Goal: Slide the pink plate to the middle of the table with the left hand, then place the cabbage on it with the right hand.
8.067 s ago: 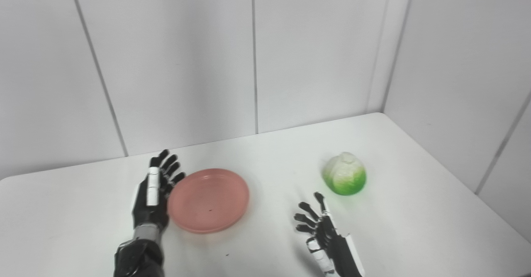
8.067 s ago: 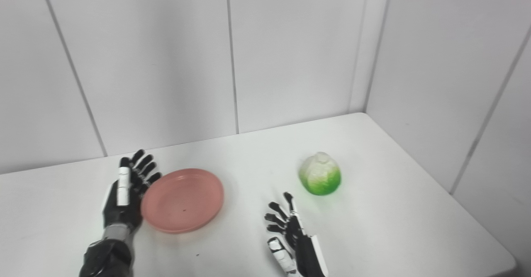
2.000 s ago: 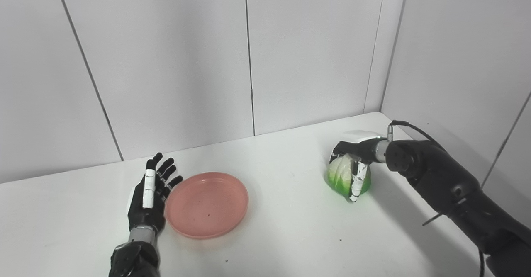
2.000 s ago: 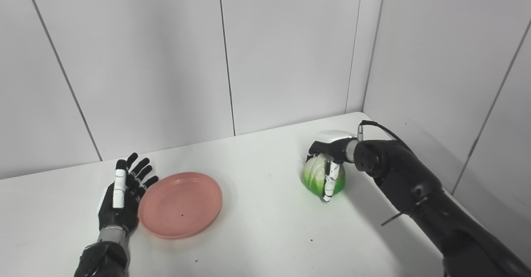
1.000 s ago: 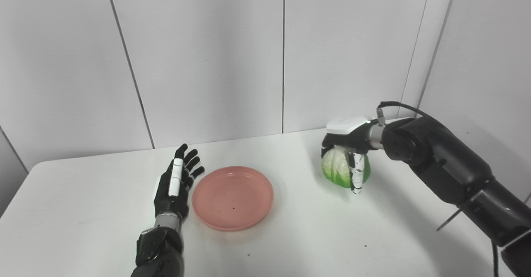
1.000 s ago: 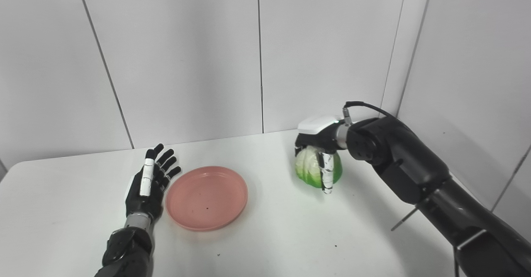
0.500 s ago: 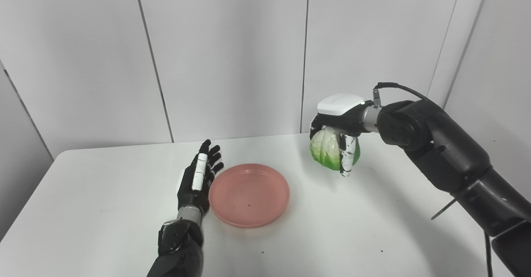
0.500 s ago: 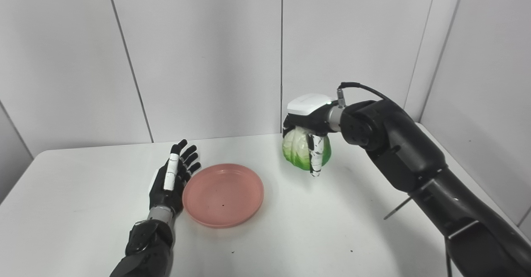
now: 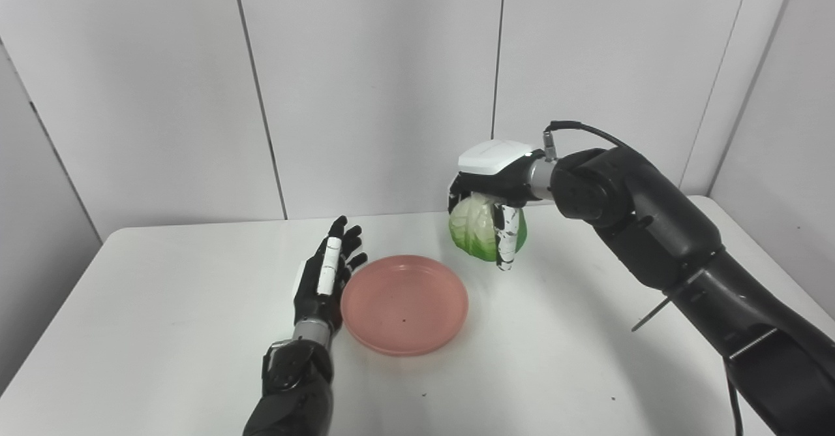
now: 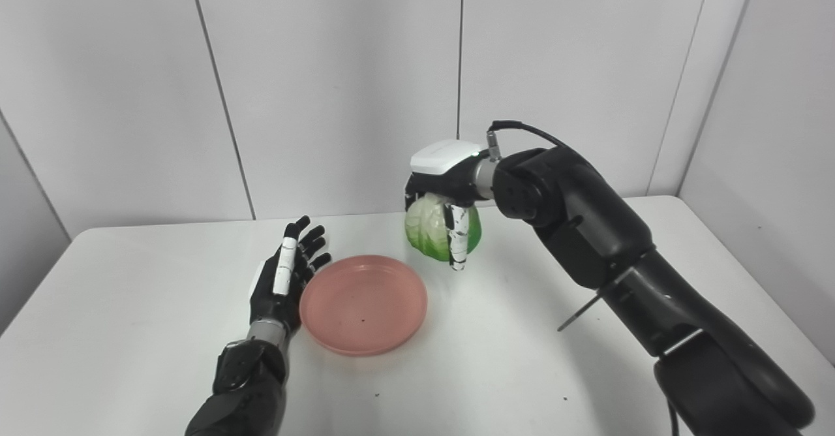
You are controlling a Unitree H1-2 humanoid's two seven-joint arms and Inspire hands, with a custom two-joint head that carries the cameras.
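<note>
Above table (image 9: 163,331), cabbage (image 9: 475,230) pale-end up

A white table (image 9: 163,331) is carrying a pink plate (image 9: 404,304), which is lying flat just beside the left hand (image 9: 323,286), on its inner side. The hand is resting edge-down on the tabletop, fingers apart, touching or nearly touching the plate's rim.

Bright, even, diffuse overhead light. Soft faint shadows on the white table (image 9: 163,305) toward 5 o'clock of the right arm (image 9: 659,240). Mild glare, slight softness overall, little edge distortion.
</note>
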